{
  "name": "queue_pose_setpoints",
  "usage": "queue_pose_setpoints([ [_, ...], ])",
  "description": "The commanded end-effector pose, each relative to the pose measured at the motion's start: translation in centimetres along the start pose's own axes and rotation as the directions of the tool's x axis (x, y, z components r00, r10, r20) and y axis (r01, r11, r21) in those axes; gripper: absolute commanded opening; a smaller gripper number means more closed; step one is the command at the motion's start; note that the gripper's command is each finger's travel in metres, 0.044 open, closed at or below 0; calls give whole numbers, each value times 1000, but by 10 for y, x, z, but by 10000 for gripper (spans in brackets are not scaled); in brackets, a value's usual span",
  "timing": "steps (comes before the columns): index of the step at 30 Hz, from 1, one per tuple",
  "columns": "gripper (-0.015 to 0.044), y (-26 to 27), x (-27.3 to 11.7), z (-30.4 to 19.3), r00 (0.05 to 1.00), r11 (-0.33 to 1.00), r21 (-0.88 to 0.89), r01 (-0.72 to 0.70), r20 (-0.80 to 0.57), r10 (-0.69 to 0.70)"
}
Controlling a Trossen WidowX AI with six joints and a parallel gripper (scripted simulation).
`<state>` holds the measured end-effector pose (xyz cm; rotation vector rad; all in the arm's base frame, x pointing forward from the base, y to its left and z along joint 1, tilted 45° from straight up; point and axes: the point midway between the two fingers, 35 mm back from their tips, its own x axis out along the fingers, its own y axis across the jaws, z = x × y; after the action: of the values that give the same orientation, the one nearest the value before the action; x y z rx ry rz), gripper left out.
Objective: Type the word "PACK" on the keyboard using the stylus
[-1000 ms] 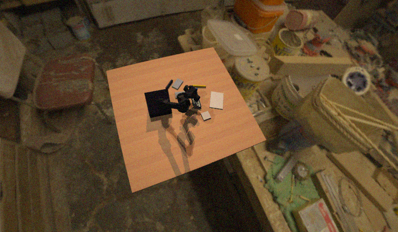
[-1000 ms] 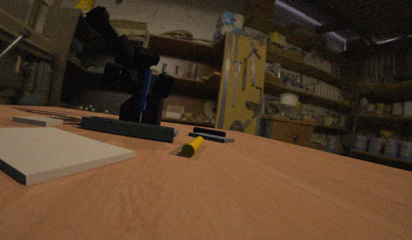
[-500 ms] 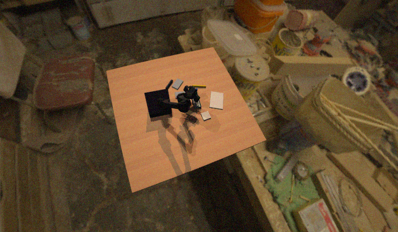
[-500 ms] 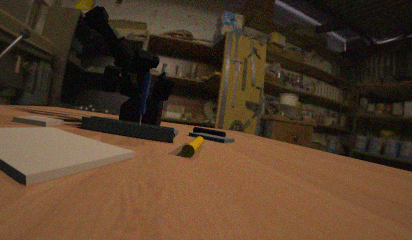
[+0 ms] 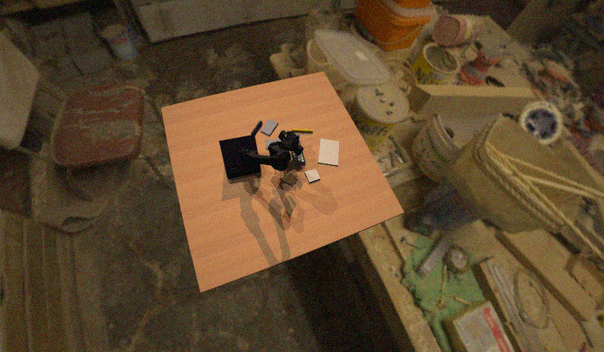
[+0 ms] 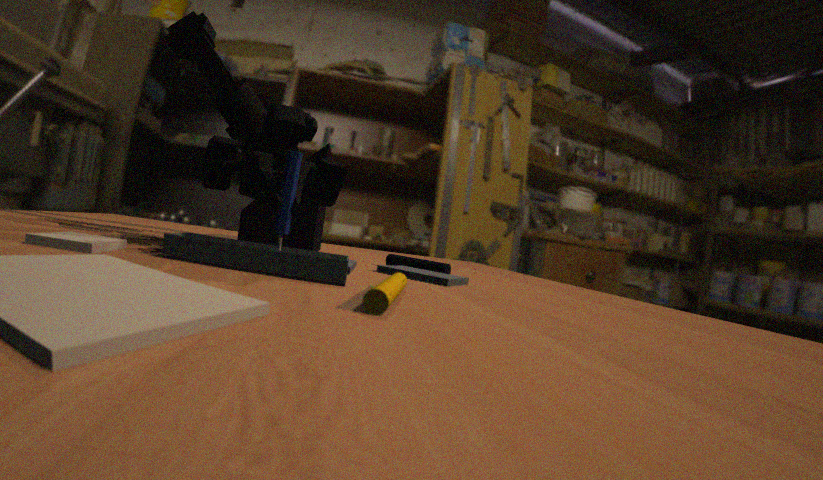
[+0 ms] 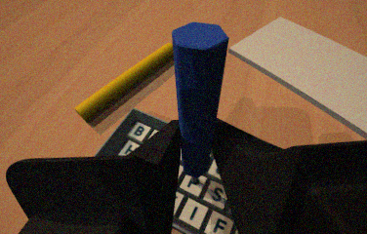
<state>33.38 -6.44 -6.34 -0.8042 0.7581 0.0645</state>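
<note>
My gripper (image 5: 294, 141) (image 6: 288, 172) (image 7: 194, 126) is shut on the blue stylus (image 5: 297, 136) (image 6: 289, 196) (image 7: 200, 73). The stylus stands nearly upright, its thin tip pointing down at the keyboard (image 5: 299, 160) (image 6: 254, 259) (image 7: 114, 141). In the wrist view the lower end of the stylus is over the upper part of the P key (image 7: 193, 183), beside the S key (image 7: 217, 193). Whether the tip touches or presses the key cannot be told. The I, F and B keys also show; the fingers hide most other keys, A, C and K among them.
A yellow cylinder (image 5: 302, 130) (image 6: 386, 291) (image 7: 127, 80) lies near the keyboard. A large white slab (image 5: 329, 151) (image 6: 106, 297) (image 7: 312, 68) and a small white block (image 5: 312, 175) (image 6: 76, 240) lie nearby. Grey blocks (image 5: 269, 127) and a black stick (image 5: 257, 127) lie near the arm's black base (image 5: 239, 161).
</note>
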Motion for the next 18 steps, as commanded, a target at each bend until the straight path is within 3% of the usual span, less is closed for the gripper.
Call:
queue_pose_setpoints([
  [1,81,0,1,-2,1000,1000,-3,-3,2,3],
  [18,81,0,1,-1,1000,1000,-3,-3,2,3],
])
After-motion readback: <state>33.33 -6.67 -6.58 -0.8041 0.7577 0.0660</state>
